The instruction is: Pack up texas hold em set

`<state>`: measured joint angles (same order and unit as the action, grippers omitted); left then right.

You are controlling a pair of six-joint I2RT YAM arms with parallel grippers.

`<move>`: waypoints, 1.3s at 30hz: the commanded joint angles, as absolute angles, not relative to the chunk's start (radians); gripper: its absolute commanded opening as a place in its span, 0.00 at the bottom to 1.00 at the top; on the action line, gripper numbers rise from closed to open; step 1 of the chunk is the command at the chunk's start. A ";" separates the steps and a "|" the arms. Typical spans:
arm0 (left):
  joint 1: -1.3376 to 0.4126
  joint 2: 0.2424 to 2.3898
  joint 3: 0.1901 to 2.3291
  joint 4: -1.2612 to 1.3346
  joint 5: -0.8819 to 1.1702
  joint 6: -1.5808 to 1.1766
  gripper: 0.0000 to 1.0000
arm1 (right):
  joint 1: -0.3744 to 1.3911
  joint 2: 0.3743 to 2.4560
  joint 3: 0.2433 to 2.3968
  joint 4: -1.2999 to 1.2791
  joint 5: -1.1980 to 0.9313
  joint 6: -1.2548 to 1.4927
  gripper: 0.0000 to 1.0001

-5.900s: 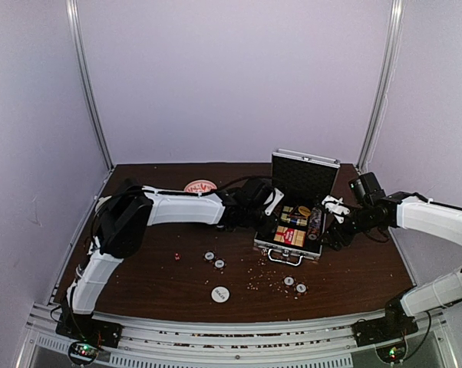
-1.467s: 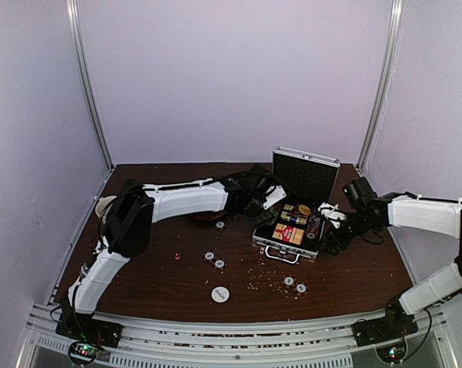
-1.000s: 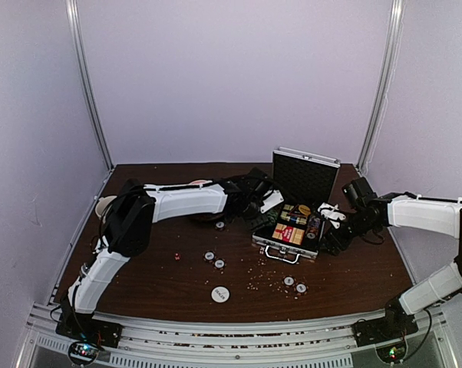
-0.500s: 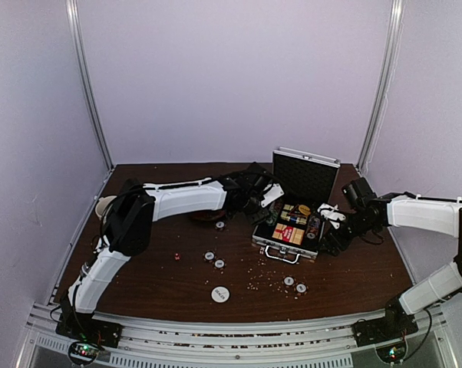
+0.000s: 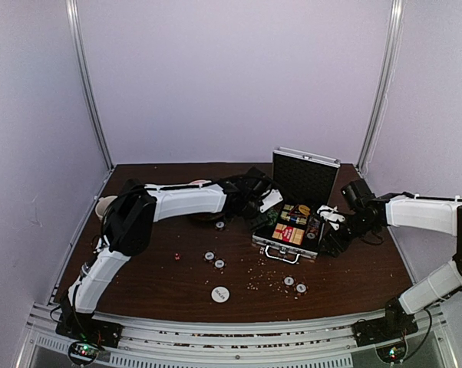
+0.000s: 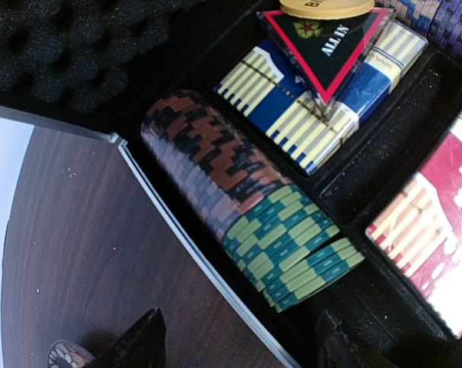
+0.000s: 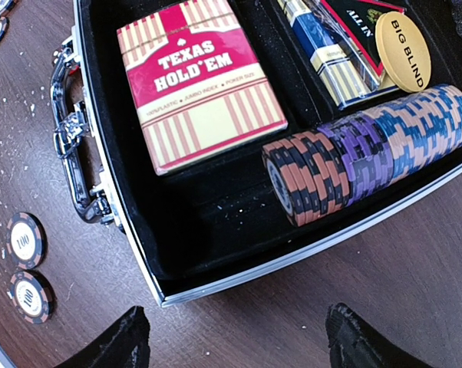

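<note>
The dark brown wooden counter (image 5: 154,276) is strewn with pale crumbs (image 5: 255,270), thickest toward its near middle; the right wrist view shows more specks on the wood. A cup (image 5: 103,205) stands at the counter's far left edge, only partly in view. Plain lilac walls (image 5: 231,77) close in 3 sides, with 2 metal uprights (image 5: 88,84) at the back corners. A ribbed metal rail (image 5: 239,331) runs along the near edge.
</note>
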<state>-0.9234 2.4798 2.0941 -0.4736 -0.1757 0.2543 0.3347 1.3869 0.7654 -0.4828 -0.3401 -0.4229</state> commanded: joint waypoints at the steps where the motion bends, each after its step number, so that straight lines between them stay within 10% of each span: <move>1: -0.916 2.426 2.076 -0.466 -0.158 0.253 0.68 | 0.328 1.390 0.775 -0.496 -0.342 -0.433 0.80; 14: -0.914 2.142 1.879 -0.587 -0.187 0.159 0.68 | 0.328 1.377 0.778 -0.497 -0.346 -0.434 0.80; 31: -0.876 2.189 1.893 -0.765 -0.251 -0.153 0.43 | 0.328 1.364 0.776 -0.498 -0.348 -0.434 0.80; 39: -0.831 2.042 1.690 -0.953 -0.352 -0.365 0.51 | 0.328 1.364 0.776 -0.498 -0.351 -0.434 0.80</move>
<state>-0.8566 2.1578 1.8084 -0.8341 -0.3092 -0.2211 0.3347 1.3792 0.7654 -0.4862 -0.3408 -0.4232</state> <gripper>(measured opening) 0.494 0.797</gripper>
